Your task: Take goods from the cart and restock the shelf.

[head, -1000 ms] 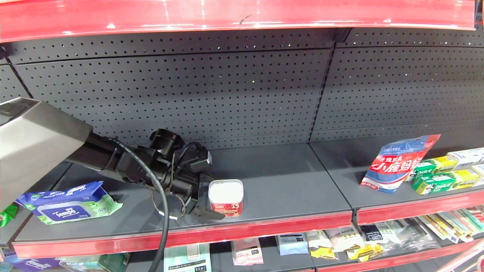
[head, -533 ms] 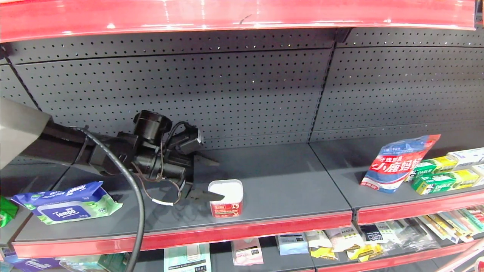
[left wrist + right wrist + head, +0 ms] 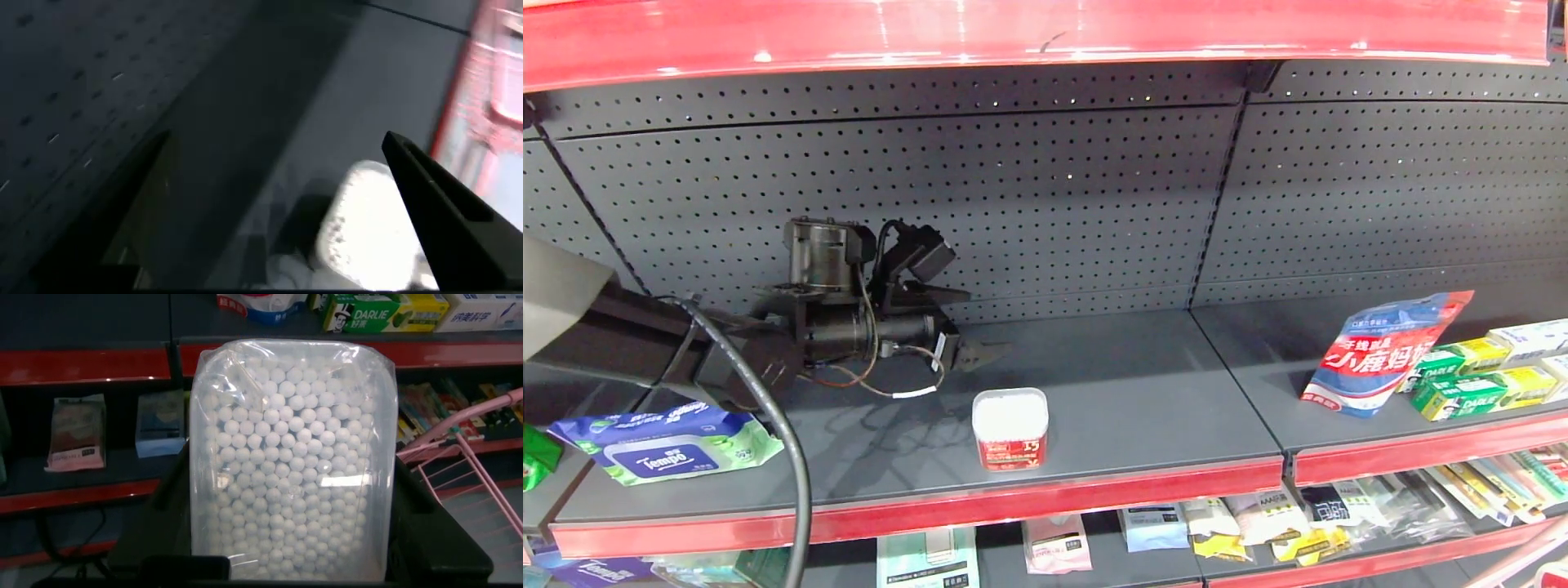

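Two packs flank the swab tub [image 3: 1009,426] on the grey shelf [image 3: 1143,384]: wipes pack [image 3: 670,441] at nine o'clock, pouch [image 3: 1380,351] at two. The left gripper [image 3: 984,354] hangs at eleven o'clock of the tub, fingers wide apart, empty. The right gripper [image 3: 286,490] is clamped on a clear swab box [image 3: 290,441]. The tub stands upright, with a white top and a red label.

The shelf [image 3: 1143,384] deck is smooth, matt dark grey metal. Its back panel [image 3: 1013,204] is the same metal, punched with holes. The edge strip [image 3: 1013,490] is glossy red plastic. The left tool [image 3: 984,355] is matt black. The small tub [image 3: 1010,428] is clear plastic with a shiny red label. The wipes pack [image 3: 670,445] and pouch [image 3: 1380,351] are glossy film, and the green cartons [image 3: 1470,388] are printed card. The box of cotton buds [image 3: 292,449] is clear plastic under crinkled, shiny wrap.
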Available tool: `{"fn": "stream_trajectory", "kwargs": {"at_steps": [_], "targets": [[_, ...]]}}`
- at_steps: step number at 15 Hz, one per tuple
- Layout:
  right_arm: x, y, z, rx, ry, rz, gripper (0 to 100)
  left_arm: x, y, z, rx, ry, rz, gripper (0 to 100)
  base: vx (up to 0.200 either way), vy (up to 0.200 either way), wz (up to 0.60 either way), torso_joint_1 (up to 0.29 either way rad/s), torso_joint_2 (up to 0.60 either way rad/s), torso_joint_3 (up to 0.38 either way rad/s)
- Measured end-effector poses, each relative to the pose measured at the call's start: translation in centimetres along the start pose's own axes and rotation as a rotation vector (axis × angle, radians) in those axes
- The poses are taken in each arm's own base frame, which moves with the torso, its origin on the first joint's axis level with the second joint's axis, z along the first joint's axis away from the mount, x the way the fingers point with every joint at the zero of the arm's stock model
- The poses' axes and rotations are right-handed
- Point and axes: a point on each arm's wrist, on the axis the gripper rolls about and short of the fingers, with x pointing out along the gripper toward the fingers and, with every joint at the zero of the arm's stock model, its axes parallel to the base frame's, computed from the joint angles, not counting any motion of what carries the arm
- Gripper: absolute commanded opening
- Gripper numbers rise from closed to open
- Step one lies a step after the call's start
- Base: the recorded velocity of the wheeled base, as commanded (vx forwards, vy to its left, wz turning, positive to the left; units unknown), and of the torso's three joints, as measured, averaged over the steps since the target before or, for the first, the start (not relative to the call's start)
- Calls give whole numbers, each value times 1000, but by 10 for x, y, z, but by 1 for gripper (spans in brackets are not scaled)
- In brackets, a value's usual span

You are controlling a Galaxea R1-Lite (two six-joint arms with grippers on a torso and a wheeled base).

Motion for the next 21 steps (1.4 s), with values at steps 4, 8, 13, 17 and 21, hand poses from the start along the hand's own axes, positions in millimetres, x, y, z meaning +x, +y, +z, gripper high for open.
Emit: {"fn": "stream_trajectory", "kwargs": {"at_steps": [4, 8, 13, 17, 21], "targets": [[0, 0, 1, 0, -1, 8, 0, 1, -9, 6, -126, 1, 488, 100, 0, 0, 0, 0, 0, 0], [-3, -1, 10, 1, -45, 46, 0, -39, -20, 4, -194, -13, 537, 100, 0, 0, 0, 0, 0, 0], [7, -5, 42, 11, -73, 45, 0, -131, -64, -14, -234, 30, 488, 100, 0, 0, 0, 0, 0, 0], [28, -6, 69, 11, -3, 134, 0, -194, -103, -33, -252, 88, 455, 100, 0, 0, 0, 0, 0, 0], [52, 0, 92, -34, 61, 306, 0, -253, -143, -53, -251, 121, 443, 100, 0, 0, 0, 0, 0, 0]]}}
